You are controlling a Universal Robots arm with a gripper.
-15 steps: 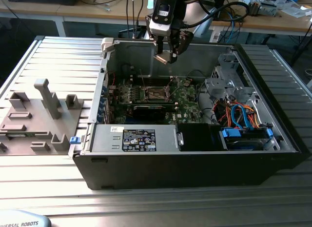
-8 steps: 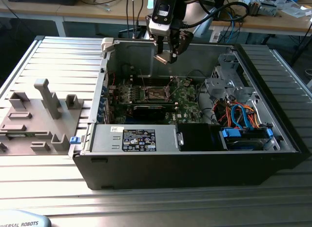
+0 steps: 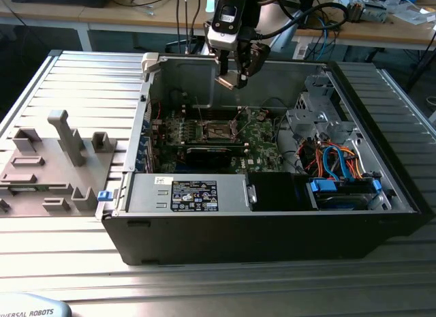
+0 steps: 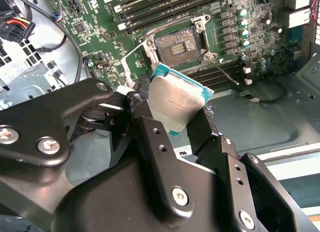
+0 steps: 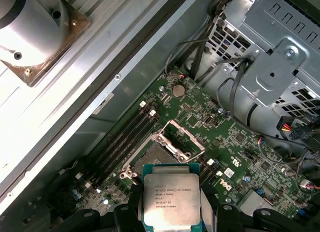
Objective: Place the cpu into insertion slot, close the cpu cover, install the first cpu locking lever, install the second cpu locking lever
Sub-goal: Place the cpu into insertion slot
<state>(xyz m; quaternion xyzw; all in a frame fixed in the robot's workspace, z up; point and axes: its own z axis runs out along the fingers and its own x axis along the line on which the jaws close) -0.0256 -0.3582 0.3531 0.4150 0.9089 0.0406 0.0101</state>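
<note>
My gripper is shut on the cpu, a flat square chip with a dull silver top. It hangs high over the open computer case. In both wrist views the cpu sits edge-clamped between the black fingers, tilted and well above the green motherboard. The insertion slot lies bare and dark below. The cpu cover stands swung up beside it. Two thin wire levers stick out, unlatched.
The grey case wall rings the board. A silver drive cage and cable bundles fill the exterior view's right. Memory slots run beside the socket. A grey fixture plate lies at the exterior view's left.
</note>
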